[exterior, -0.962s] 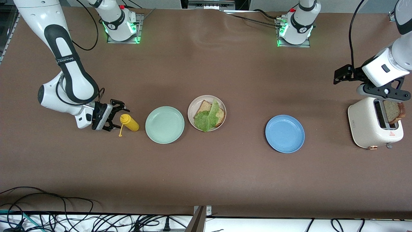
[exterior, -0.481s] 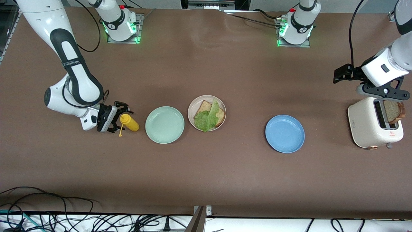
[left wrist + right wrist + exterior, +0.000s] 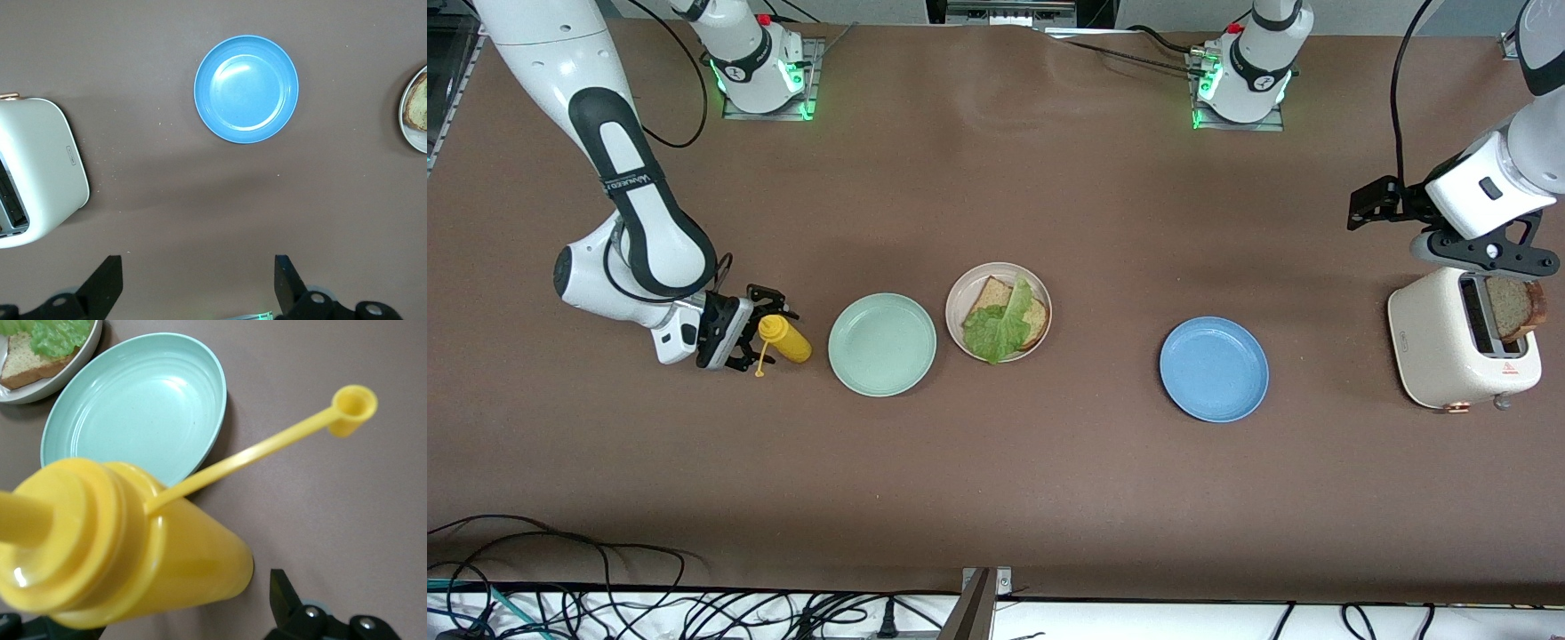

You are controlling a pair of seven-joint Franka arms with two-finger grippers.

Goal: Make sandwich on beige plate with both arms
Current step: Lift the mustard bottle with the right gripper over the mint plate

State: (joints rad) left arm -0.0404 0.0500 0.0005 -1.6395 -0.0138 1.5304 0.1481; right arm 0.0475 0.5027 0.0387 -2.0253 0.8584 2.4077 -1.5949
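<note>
Glossy white arms (image 3: 618,169), black bands, black pincers.

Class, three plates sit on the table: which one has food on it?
The beige plate, between the mint-green plate and the blue plate. It alone carries a bread slice topped with lettuce; the others are bare.

Lettuce (image 3: 997,329) hides most of the bread slice (image 3: 988,298)

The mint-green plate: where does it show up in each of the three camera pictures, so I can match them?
Front view: the mint-green plate lies between the yellow bottle and the beige plate.
Left wrist view: not in it.
Right wrist view: the plate lies just past the bottle.
Shared landmark: the beige plate with bread and lettuce shows in all three views.
</note>
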